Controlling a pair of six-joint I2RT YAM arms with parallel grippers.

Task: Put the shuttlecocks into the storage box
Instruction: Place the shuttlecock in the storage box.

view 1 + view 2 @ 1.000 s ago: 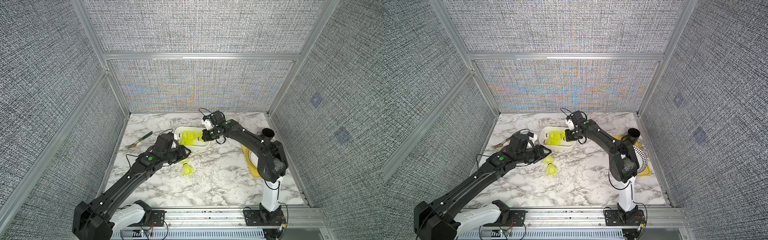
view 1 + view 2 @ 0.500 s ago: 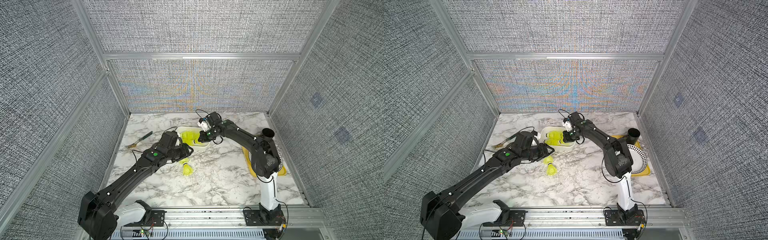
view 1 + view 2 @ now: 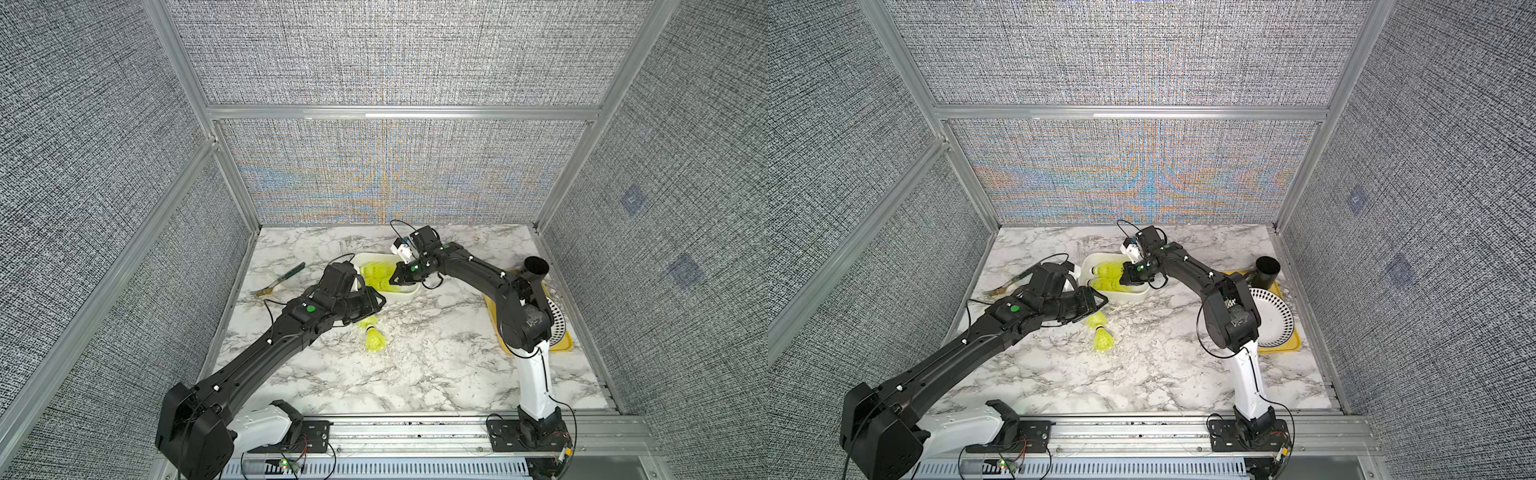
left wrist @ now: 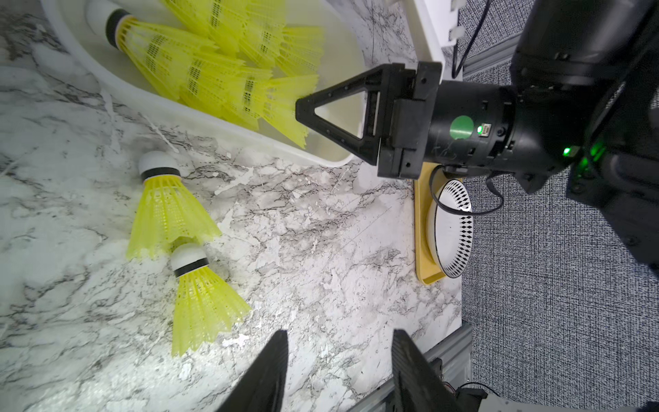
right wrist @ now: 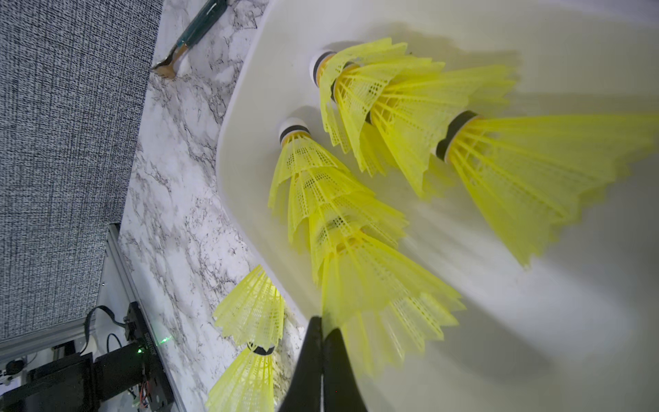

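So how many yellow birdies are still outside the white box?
2. One shuttlecock lies beside the storage box; the second shuttlecock touches its skirt, cap first. Others may be hidden.

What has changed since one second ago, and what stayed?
The left gripper reached slightly forward toward the storage box; the right gripper, jaws shut, shifted slightly left inside it. Nothing was grasped or released. The two loose shuttlecocks stayed put.
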